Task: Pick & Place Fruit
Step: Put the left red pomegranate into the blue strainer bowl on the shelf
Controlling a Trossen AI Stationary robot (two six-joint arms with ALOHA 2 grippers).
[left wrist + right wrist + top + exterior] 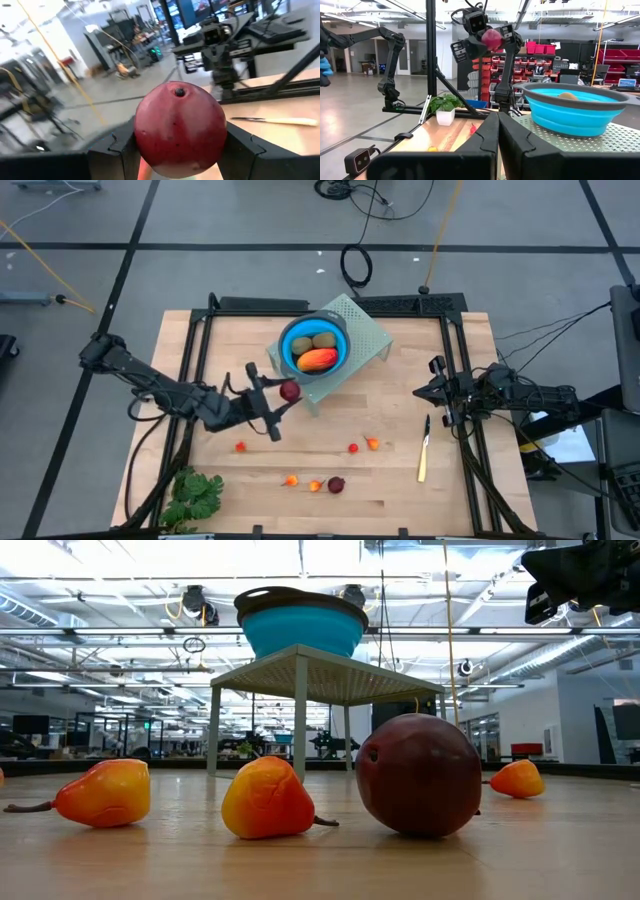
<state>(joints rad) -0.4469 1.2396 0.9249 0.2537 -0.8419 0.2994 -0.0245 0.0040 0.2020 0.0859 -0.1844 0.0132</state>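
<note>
My left gripper pinches a red ball just short of the bowl (up on its stand); right gripper waits, fingers pressed together.

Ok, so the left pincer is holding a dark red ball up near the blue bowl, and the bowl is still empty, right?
Not quite. The left pincer does hold the dark red ball near the blue bowl, but the bowl is not empty: the high view shows two brown-green oval fruits and a long orange-red fruit inside it.
</note>
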